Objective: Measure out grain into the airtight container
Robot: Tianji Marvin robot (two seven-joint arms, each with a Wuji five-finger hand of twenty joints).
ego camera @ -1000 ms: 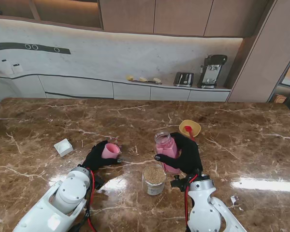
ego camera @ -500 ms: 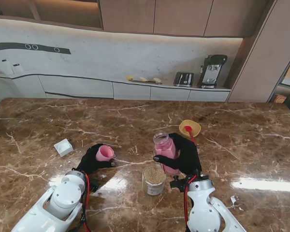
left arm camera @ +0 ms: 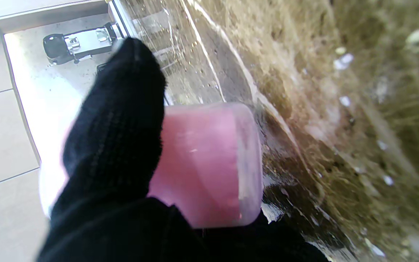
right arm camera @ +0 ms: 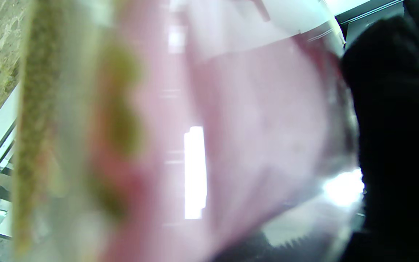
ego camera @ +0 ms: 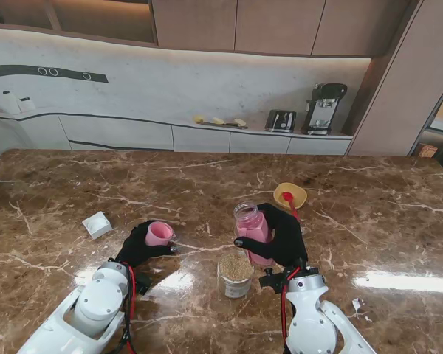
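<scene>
My right hand is shut on a clear jar of pink grain, held upright with its mouth open, just beyond a smaller glass container partly filled with tan grain. The jar fills the right wrist view as a pink blur. My left hand is shut on a pink cup, low over the marble table. In the left wrist view the pink cup sits between my black fingers, close to the table top.
A yellow bowl with a red scoop lies beyond the right hand. A small white box sits to the left, beyond the left hand. A white scrap lies on the near right.
My left hand drew the pink cup left and nearer to me. The right hand shifted the jar very slightly left, then held still.
</scene>
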